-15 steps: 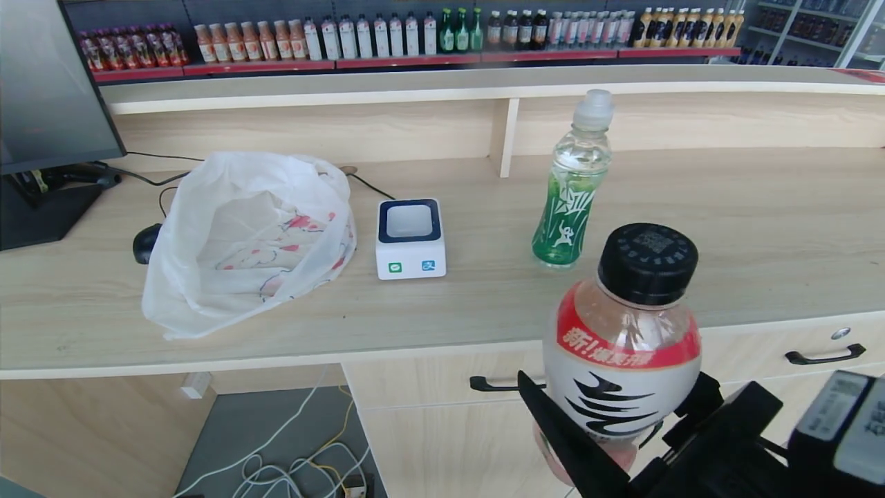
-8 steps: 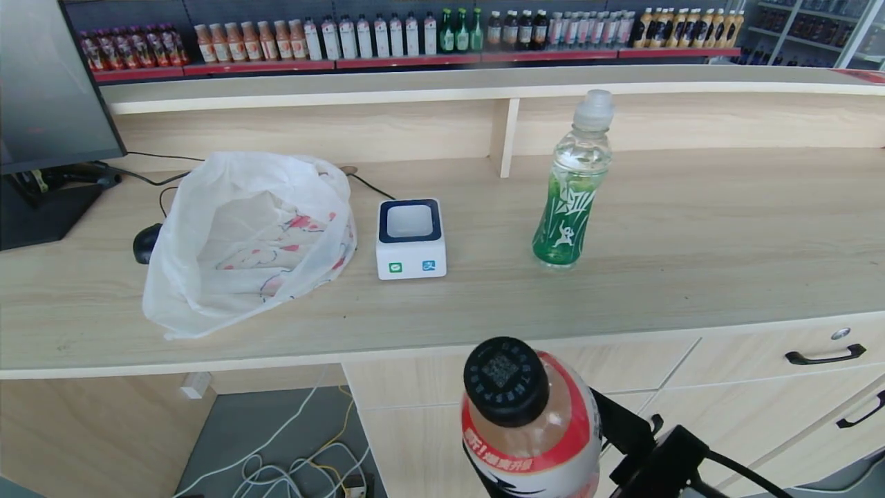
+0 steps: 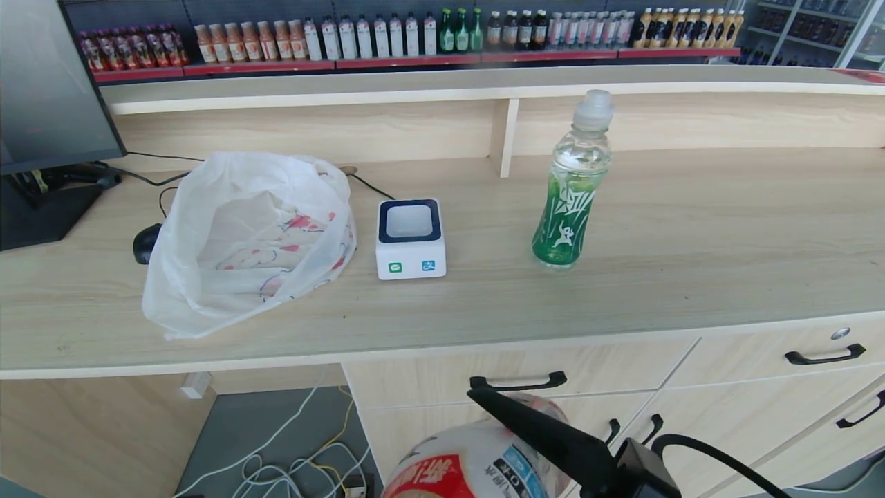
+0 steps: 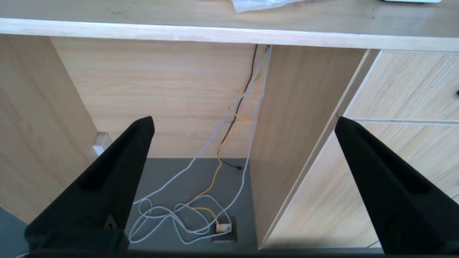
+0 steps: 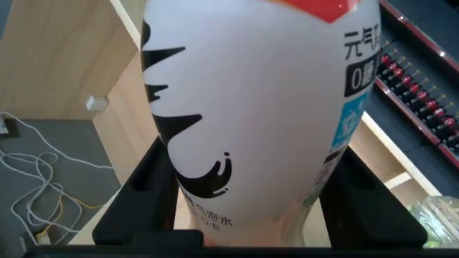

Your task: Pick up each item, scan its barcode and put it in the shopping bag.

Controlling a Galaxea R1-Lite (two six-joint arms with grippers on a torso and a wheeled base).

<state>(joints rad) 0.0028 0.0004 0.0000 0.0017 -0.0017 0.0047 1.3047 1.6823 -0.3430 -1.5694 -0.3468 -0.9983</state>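
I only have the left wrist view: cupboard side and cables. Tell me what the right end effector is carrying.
Observer: The right end effector is shut on a white bottle with a red band, tilted over.
Operator: Give me the scanner's position.
Observer: The scanner sits on the counter, between the shopping bag and an upright green bottle.
Operator: Report the bag's state.
Observer: It lies slumped on the robot's left of the scanner, with its mouth open.

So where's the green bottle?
In the head view, the green bottle stands upright on the counter, right of the white scanner, apart from it.
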